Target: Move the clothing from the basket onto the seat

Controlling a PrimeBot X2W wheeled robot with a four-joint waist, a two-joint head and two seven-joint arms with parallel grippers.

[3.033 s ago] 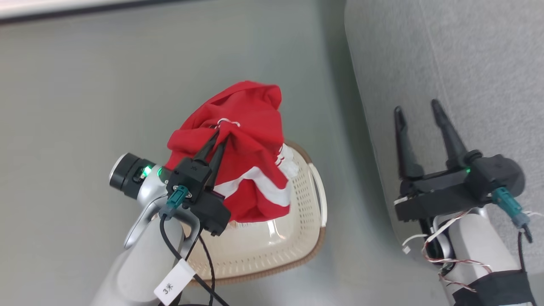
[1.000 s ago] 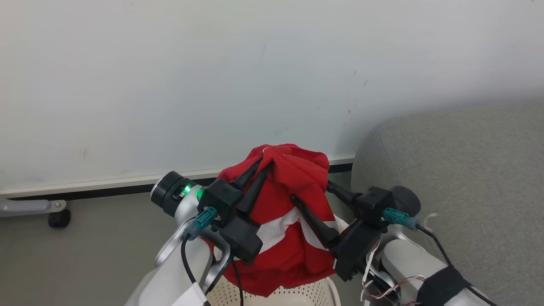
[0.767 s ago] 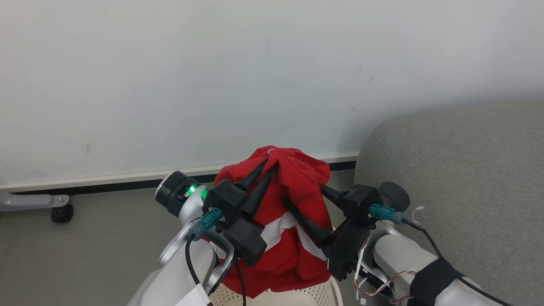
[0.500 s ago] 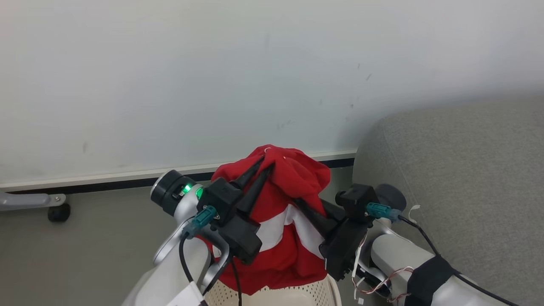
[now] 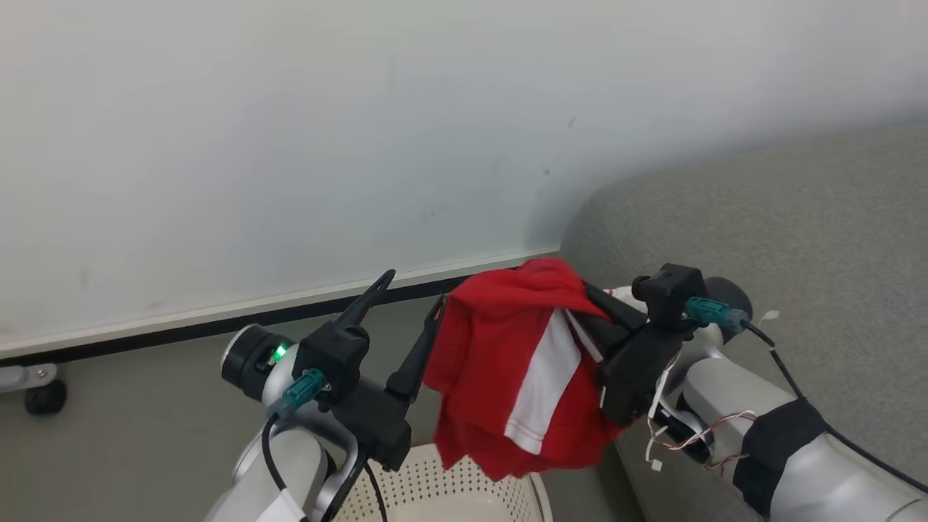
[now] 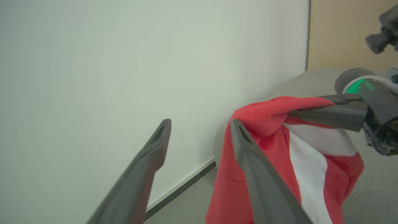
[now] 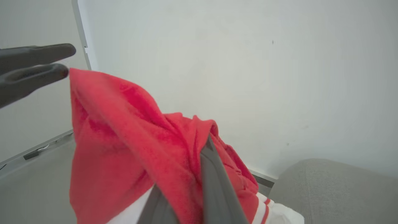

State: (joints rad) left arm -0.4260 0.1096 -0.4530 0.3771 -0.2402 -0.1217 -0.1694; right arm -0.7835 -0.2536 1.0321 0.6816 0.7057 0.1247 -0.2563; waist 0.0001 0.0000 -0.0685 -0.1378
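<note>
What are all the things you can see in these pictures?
clothing: one, red with white stripes, hanging above the basket
basket: one, cream-white with little holes, bottom middle of the head view
seat: one, light grey, on the right
wall: one, white, behind everything
floor: one, grey, lower left
caster wheel: one, black, far left by the wall
left end effector: one, dark, open, just left of the clothing
right end effector: one, dark, shut on the clothing, in front of the seat
</note>
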